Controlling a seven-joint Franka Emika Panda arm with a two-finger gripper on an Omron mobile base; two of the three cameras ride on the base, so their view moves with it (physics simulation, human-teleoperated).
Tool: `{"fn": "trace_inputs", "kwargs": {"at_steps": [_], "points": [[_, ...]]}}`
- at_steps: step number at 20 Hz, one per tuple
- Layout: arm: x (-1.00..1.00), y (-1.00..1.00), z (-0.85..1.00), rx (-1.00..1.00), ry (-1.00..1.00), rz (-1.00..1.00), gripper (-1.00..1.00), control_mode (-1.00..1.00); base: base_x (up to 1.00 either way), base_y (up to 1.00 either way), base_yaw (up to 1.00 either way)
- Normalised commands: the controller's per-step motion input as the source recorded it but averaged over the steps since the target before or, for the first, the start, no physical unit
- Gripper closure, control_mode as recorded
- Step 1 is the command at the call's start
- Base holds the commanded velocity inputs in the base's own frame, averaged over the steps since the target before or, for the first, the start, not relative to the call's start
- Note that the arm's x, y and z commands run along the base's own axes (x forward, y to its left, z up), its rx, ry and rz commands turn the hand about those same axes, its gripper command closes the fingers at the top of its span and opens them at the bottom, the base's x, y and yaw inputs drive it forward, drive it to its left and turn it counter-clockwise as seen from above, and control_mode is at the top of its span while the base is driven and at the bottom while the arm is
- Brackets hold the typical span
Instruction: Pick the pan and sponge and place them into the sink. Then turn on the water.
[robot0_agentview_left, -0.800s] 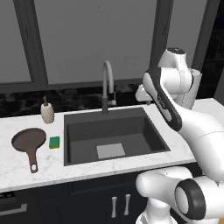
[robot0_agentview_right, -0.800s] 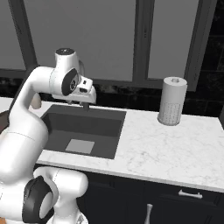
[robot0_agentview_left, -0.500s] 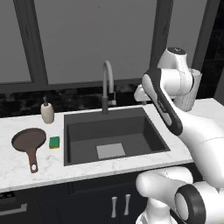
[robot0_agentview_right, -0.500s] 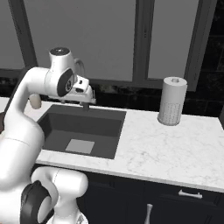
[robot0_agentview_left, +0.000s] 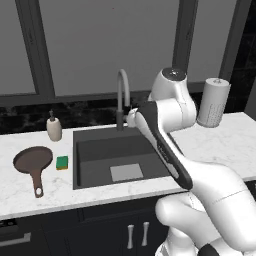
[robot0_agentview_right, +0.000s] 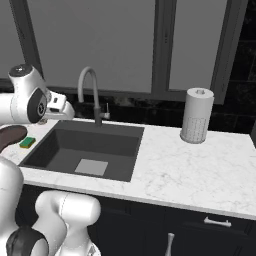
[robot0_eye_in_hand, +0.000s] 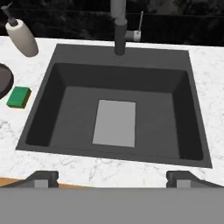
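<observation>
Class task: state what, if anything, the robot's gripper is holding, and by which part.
Nothing is held: the gripper is open and empty above the sink.

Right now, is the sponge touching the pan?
Apart. The left base view shows bare marble between the sponge and the pan; the hand view shows that gap too.

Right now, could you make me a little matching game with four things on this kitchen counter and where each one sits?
Things:
1. pan
2. sponge
3. soap bottle
4. paper towel roll

Places:
A. right of the sink, near the back wall
B. between pan and sink
C. far left of the counter, handle toward the front edge
D. behind the sponge, near the back wall

Pairs: 1-C, 2-B, 3-D, 4-A
</observation>
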Motion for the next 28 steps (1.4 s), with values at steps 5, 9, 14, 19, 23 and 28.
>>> {"fn": "trace_inputs", "kwargs": {"at_steps": [5, 9, 14, 19, 23, 28], "points": [[-0.05, 0.99, -0.23, 0.00, 0.06, 0.00, -1.00, -1.00, 0.00, 0.00, 0.00], [0.00, 1.00, -0.37, 0.00, 0.27, -0.05, -1.00, -1.00, 0.00, 0.00, 0.00], [0.00, 1.00, -0.20, -0.11, 0.47, -0.06, -1.00, -1.00, 0.00, 0.00, 0.00], [0.06, 1.00, -0.23, -0.15, 0.20, 0.00, -1.00, -1.00, 0.00, 0.00, 0.00], [0.24, 1.00, -0.36, -0.13, 0.09, 0.00, -1.00, -1.00, 0.00, 0.00, 0.00], [0.32, 0.88, -0.46, -0.07, 0.08, 0.00, -1.00, -1.00, 0.00, 0.00, 0.00]]}}
